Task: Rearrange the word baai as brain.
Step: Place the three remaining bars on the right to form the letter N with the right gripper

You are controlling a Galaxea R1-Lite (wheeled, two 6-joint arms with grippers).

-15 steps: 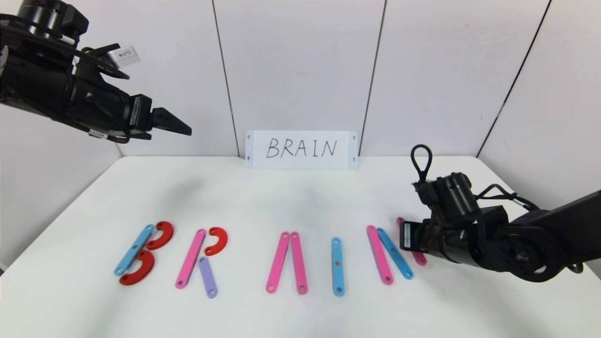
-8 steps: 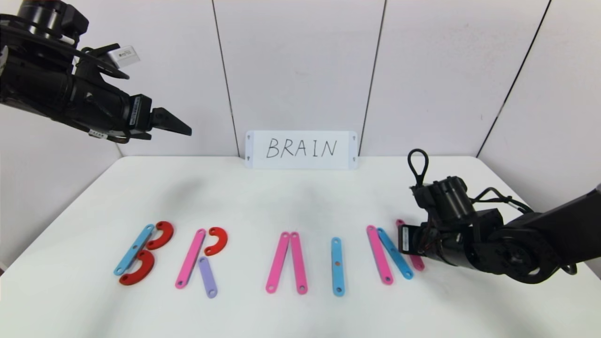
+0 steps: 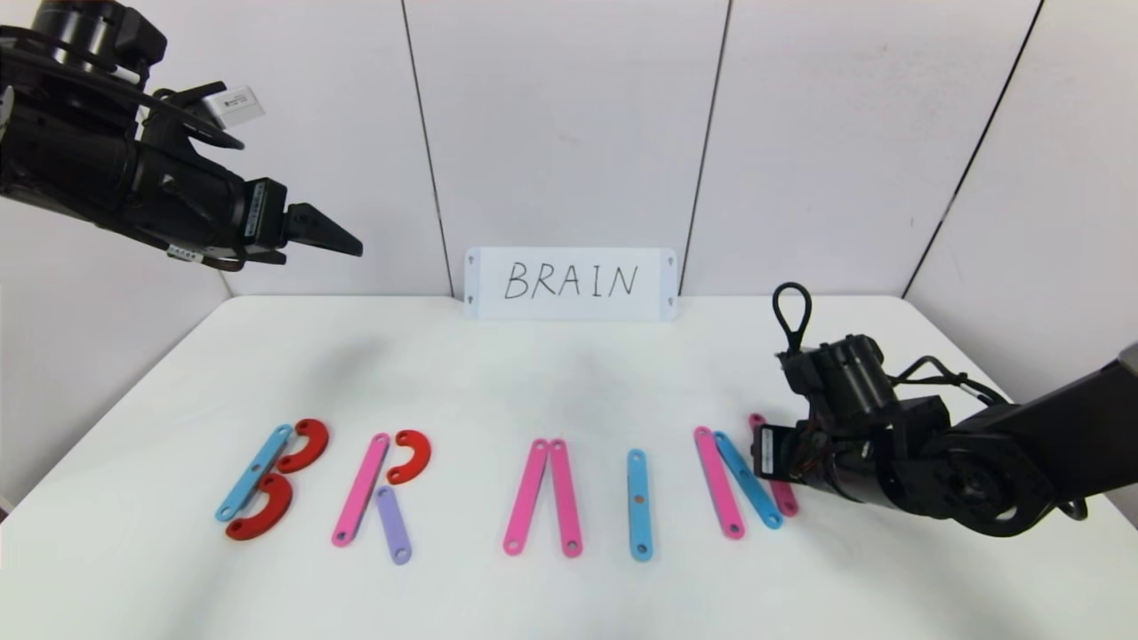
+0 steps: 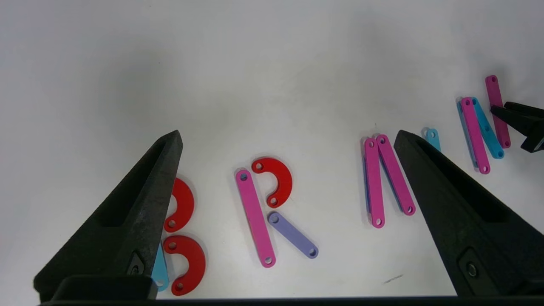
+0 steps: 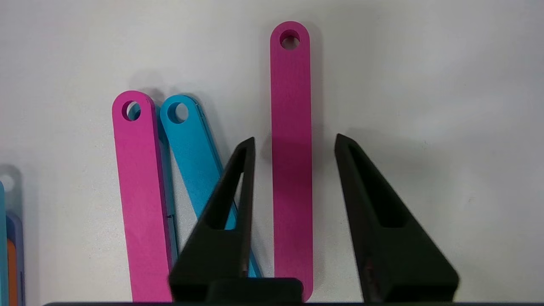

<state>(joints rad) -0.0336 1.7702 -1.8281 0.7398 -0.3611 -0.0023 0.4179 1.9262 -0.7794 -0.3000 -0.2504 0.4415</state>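
the right gripper [image 5: 293,144] is lowered at the table [image 3: 569,373], its jaws spread and straddling the magenta bar [image 5: 291,127], which is not gripped. if the near finger [image 5: 229,199] is swept toward 9 o'clock, the blue bar [image 5: 187,140] and pink bar [image 5: 138,191] of the n may be knocked askew. the word [image 3: 533,484] is laid out at 6 o'clock from the white card [image 3: 570,283] as flat, holed pink, blue, purple and red pieces. the left gripper [image 3: 324,233] is parked high at 10 o'clock, jaws apart.

Lab test cell: white table [image 3: 569,356], panelled walls [image 3: 569,124].
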